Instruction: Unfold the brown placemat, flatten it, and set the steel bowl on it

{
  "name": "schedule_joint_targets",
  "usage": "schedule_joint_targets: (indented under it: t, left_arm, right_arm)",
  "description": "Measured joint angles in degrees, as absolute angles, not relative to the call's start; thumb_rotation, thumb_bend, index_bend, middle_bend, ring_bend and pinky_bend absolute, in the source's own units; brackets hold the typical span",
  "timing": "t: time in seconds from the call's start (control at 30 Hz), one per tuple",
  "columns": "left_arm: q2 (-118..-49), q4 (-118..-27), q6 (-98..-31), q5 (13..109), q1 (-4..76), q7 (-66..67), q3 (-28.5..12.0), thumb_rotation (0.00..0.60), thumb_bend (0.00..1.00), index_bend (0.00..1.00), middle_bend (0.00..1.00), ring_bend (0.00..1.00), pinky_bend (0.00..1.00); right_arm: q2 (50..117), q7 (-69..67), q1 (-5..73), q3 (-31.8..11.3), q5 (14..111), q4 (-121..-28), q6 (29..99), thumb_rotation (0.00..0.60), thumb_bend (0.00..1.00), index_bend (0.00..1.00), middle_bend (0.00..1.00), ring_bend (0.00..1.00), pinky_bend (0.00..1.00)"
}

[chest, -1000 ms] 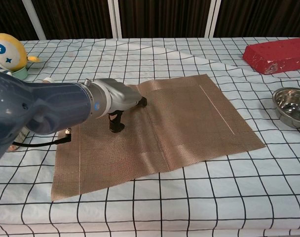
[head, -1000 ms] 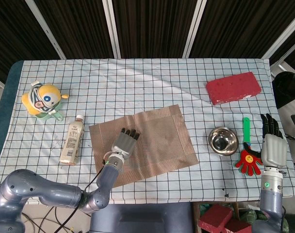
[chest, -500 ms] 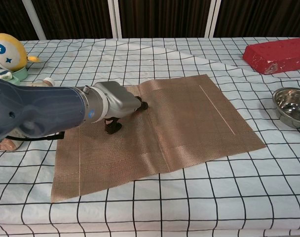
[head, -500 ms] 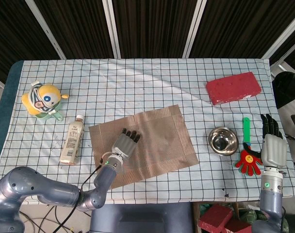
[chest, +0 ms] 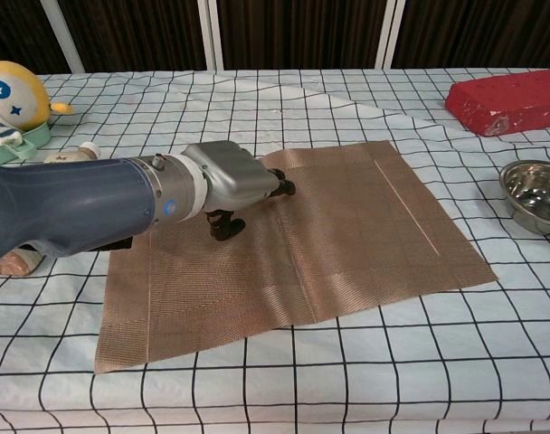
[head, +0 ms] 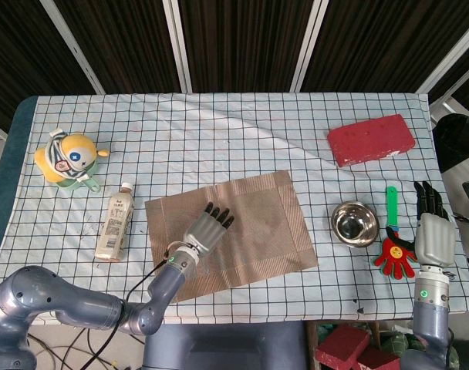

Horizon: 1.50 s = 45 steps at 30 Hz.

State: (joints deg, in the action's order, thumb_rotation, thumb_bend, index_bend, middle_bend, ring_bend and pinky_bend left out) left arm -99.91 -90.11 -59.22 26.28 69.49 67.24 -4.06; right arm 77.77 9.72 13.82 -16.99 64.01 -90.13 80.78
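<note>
Pressing flat on the brown placemat (head: 231, 233), the left hand (head: 207, 231) lies palm down on the mat's left-centre, fingers spread and extended, holding nothing. In the chest view the same hand (chest: 234, 185) shows fingertips touching the weave. The mat lies opened out on the checked tablecloth (head: 219, 139), near the table's front edge, with a visible fold crease running across its middle; whether it sits fully flat along that crease cannot be told.

Right hand (head: 435, 231) hangs at the table's right front edge, fingers straight and apart, empty. It sits just beside a red-and-black toy glove (head: 395, 257) and a green stick (head: 391, 202).

Steel bowl (head: 353, 223) stands upright on the cloth, off the mat's right edge and apart from it, not yet placed.

Further back: a drink bottle (head: 114, 220) lying left of the mat, a yellow cartoon figure (head: 68, 157) beyond it, a red brick (head: 371, 139) at far right.

Risks, as judged:
- Hand dragging sideways may slide the whole mat rather than smooth it; the mat looks light on the cloth.
- The tablecloth may ruck under pressure.
- The bowl's smooth rim could slip from the fingers on pickup.
- The right hand's reach for the bowl may knock the glove or stick.
</note>
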Motion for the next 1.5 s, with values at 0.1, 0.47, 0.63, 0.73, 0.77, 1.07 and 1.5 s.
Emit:
schedule_joint_targets:
  t: [0.1, 0.47, 0.63, 0.73, 0.77, 1.07, 1.5]
  left_arm:
    - [-100.8, -88.8, -58.6, 28.4, 69.2, 65.2, -4.2, 0.600, 0.55, 0.00, 0.02, 0.07, 0.08]
    - [-104.8, -85.1, -55.4, 27.1, 71.3, 65.0, -5.2, 0.600, 0.55, 0.00, 0.02, 0.07, 0.08]
    - [-105.8, -84.4, -54.3, 26.0, 72.7, 65.5, -5.4, 0.600, 0.55, 0.00, 0.02, 0.07, 0.08]
    - [-105.9, -84.4, -53.7, 25.8, 73.1, 65.3, -5.3, 0.600, 0.55, 0.00, 0.02, 0.07, 0.08]
    - [-105.9, -84.4, -53.5, 25.8, 73.2, 65.3, -5.2, 0.600, 0.55, 0.00, 0.02, 0.07, 0.08]
    - [-105.6, -84.9, -51.4, 26.8, 74.3, 63.7, -4.2, 0.600, 0.55, 0.00, 0.02, 0.07, 0.08]
    - [-104.7, -86.8, -48.9, 29.8, 75.0, 60.6, -2.0, 0.600, 0.55, 0.00, 0.02, 0.07, 0.08]
  right_arm:
    - [77.8, 9.6, 13.8, -17.1, 63.9, -90.1, 80.8, 0.600, 0.17, 0.00, 0.00, 0.02, 0.20]
    - [77.5, 9.2, 13.8, -17.4, 63.4, -90.2, 80.8, 0.600, 0.17, 0.00, 0.00, 0.02, 0.20]
    - [77.4, 9.1, 13.8, -17.5, 63.3, -90.2, 80.7, 0.600, 0.17, 0.00, 0.00, 0.02, 0.20]
    - [77.4, 9.1, 13.8, -17.5, 63.2, -90.1, 80.6, 0.600, 0.17, 0.00, 0.00, 0.02, 0.20]
    - [77.4, 9.1, 13.8, -17.5, 63.1, -90.1, 80.6, 0.600, 0.17, 0.00, 0.00, 0.02, 0.20]
    - [77.5, 9.2, 13.9, -17.5, 62.9, -90.1, 80.6, 0.600, 0.17, 0.00, 0.00, 0.02, 0.20]
    - [77.5, 9.2, 13.9, -17.5, 62.7, -90.1, 80.5, 0.600, 0.17, 0.00, 0.00, 0.02, 0.20]
